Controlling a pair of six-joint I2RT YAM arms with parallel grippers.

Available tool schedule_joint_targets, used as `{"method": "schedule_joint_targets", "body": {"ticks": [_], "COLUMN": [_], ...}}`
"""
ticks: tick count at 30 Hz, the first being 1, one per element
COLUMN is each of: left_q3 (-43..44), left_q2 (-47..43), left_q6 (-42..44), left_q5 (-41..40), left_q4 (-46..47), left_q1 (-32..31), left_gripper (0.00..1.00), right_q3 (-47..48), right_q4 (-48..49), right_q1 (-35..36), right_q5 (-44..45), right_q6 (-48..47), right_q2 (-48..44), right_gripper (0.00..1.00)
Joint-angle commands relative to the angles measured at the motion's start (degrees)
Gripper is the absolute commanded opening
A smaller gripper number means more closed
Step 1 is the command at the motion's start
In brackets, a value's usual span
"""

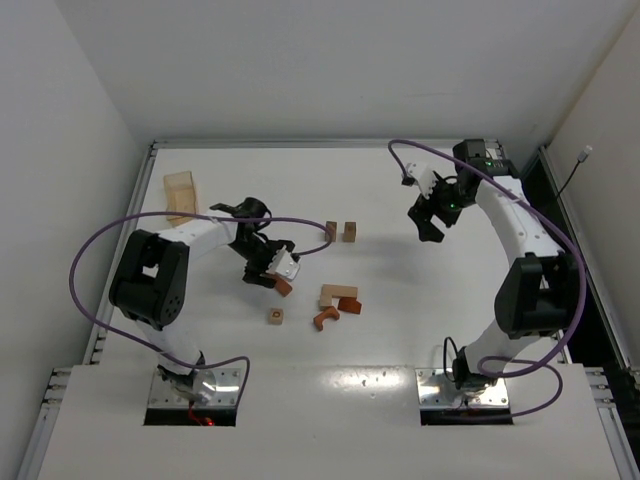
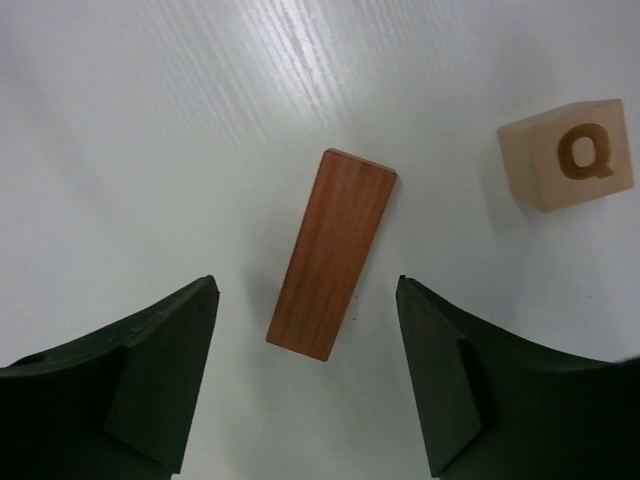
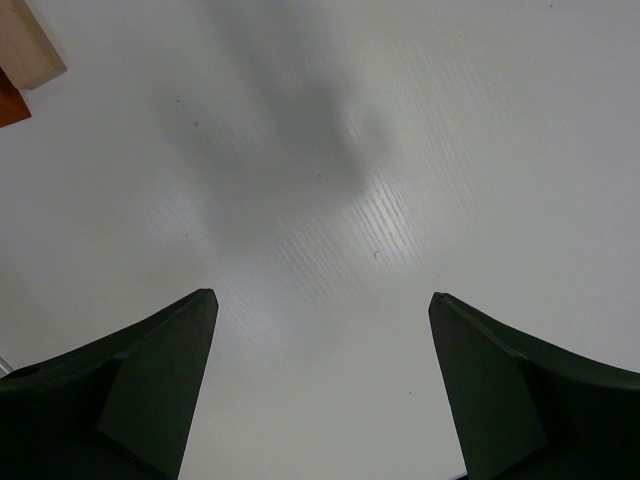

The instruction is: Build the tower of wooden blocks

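Lying flat on the table (image 1: 400, 190), a reddish-brown bar (image 2: 333, 252) sits between the partly open fingers of the left gripper (image 2: 305, 290), untouched, with a pale Q cube (image 2: 570, 155) nearby. Other blocks (image 1: 338, 292) lie scattered, unstacked. The right gripper (image 3: 320, 300) hangs wide open, holding nothing.

Bare table (image 2: 150, 120) on both sides of the reddish-brown bar (image 2: 332, 253) — Q cube (image 2: 568, 153) near on one side, only bare table below the right gripper (image 3: 320, 390).

One left end effector (image 2: 305, 288), one right end effector (image 3: 322, 296), one wooden box (image 1: 181, 195), and about eight small blocks (image 1: 338, 292).
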Motion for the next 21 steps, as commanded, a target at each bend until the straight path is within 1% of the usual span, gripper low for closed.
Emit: {"method": "schedule_joint_targets", "body": {"ticks": [1,3,5,13,21], "left_q3": [-0.01,-0.01,-0.01,-0.53,-4.14], "left_q2": [0.01,0.70,1.32,1.85,1.85], "left_q6": [0.16,0.16,1.91,3.94,4.46], "left_q5": [3.46,2.93,1.62,1.09,-0.76], "left_q4": [3.41,3.41,1.92,0.33,3.93], "left_q1": [-1.03,-1.04,-1.04,-1.04,-1.04], "left_gripper": [0.66,0.64,0.59,0.58,0.55], "right_q3": [2.20,2.20,2.20,4.30,4.31], "right_q4": [0.35,0.35,0.35,-0.79,-1.32], "right_q1": [-0.18,-0.18,-0.18,-0.18,-0.18], "right_q5": [-1.51,-1.51,-0.99,-0.37,-0.89], "right_q6": [0.96,0.96,0.96,0.43,0.43], "right_q2": [0.53,0.53,0.53,2.29,2.82], "right_gripper": [0.84,0.84,0.84,0.84,0.84]}}
